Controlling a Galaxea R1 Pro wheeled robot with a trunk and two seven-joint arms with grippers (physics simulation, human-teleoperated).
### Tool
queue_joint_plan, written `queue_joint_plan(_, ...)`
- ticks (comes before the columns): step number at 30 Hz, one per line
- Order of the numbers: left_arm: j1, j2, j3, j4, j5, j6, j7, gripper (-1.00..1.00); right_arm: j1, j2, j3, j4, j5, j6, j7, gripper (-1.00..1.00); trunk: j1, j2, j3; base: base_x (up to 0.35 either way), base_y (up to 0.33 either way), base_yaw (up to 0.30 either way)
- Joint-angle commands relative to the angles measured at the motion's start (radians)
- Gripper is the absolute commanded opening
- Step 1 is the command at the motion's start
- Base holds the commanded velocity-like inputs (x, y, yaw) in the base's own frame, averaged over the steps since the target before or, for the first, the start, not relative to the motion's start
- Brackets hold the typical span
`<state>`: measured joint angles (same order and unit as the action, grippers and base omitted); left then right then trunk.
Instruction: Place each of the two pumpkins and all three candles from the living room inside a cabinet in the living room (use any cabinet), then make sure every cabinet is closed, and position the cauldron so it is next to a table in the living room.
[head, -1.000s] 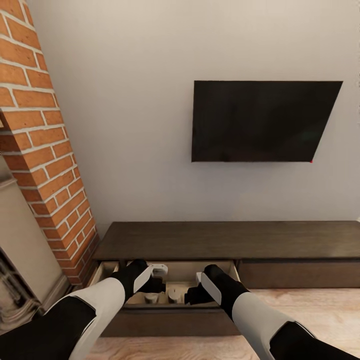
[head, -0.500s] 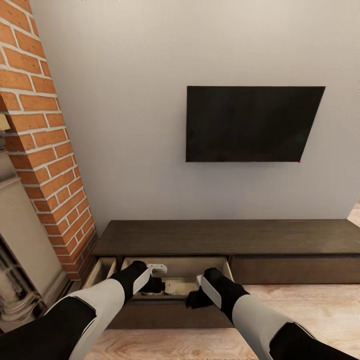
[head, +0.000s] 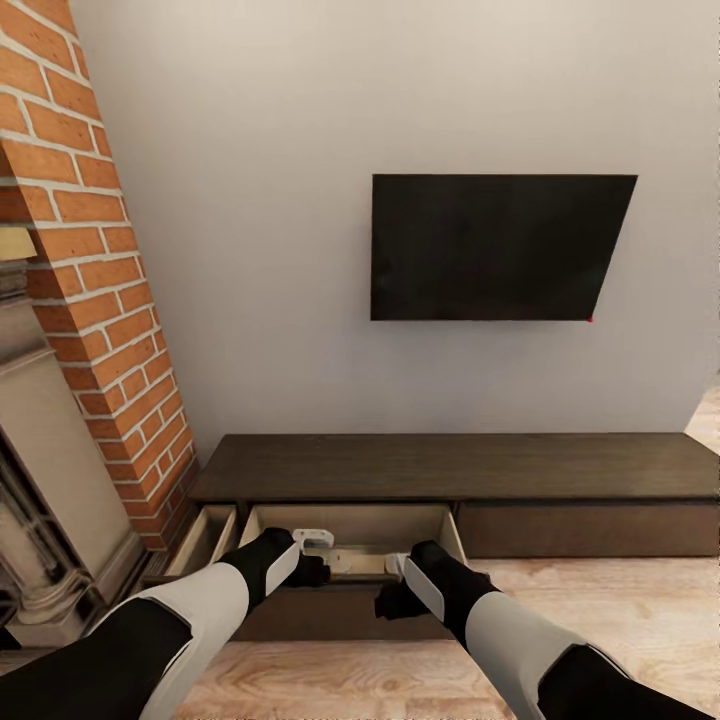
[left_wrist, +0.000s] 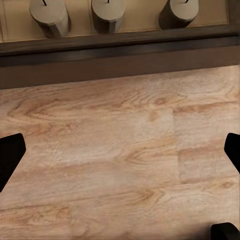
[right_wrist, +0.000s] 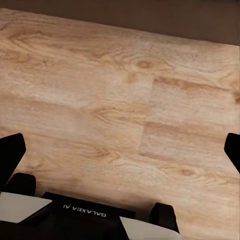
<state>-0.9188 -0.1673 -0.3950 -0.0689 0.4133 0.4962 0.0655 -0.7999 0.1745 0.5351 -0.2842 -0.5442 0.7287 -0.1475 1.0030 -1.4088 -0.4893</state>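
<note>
Against the pale, matte wall (head: 280, 200) stands the cabinet (head: 450, 467), a long low console of dark-brown wood grain with a flat rectangular top, taken here as the landmark; above it a flat black screen (head: 495, 247) hangs on the wall; to its left rises a column of rough orange brick (head: 95, 300) with pale mortar; before it lies light, knotted plank flooring (head: 620, 610). At the cabinet's left end one wide drawer (head: 345, 525) stands pulled out, its interior pale smooth wood, its front dark.

Inside that drawer, seen from the left wrist, three candles (left_wrist: 107, 15) stand upright in a row just behind the drawer front: stubby tan-beige cylinders, apart from one another.

Over the drawer front hang both arms, glossy white and black; the left gripper (head: 318, 568) sits over the drawer's front edge, the right gripper (head: 392, 598) just before the drawer front. Each wrist view shows black fingertips at opposite edges, so both sets of fingers (left_wrist: 10, 155) are spread wide and hold nothing; bare floor lies between them.
</note>
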Motion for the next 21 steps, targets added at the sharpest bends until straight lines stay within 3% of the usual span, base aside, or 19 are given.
queue_joint_plan(1, 0.000, 0.000, -0.005, -0.002, 0.010, 0.003, 0.007, 1.00, -0.001, 0.000, 0.005, 0.000, -0.011, -0.005, -0.008, 1.00, 0.000, -0.001, -0.001, -0.013, 0.000, 0.000)
queue_joint_plan(5, 0.000, 0.000, -0.005, -0.002, 0.010, -0.003, 0.007, 1.00, -0.001, 0.000, 0.005, 0.000, -0.011, -0.008, -0.006, 1.00, 0.000, -0.001, -0.001, -0.006, 0.000, 0.000)
queue_joint_plan(8, 0.000, 0.000, -0.005, -0.001, 0.011, -0.044, 0.004, 1.00, -0.001, 0.000, 0.005, 0.000, -0.012, -0.023, -0.004, 1.00, 0.000, -0.001, -0.001, -0.002, 0.000, 0.000)
queue_joint_plan(16, 0.001, 0.000, -0.005, 0.000, 0.012, -0.087, 0.005, 1.00, 0.013, 0.000, 0.016, 0.015, -0.011, -0.214, 0.008, 1.00, 0.023, -0.043, -0.020, 0.000, 0.000, 0.000)
queue_joint_plan(21, 0.016, -0.001, -0.006, -0.001, 0.011, -0.149, 0.005, 1.00, 0.020, 0.000, 0.017, 0.020, -0.010, -0.239, 0.011, 1.00, 0.042, -0.078, -0.036, 0.000, 0.000, 0.000)
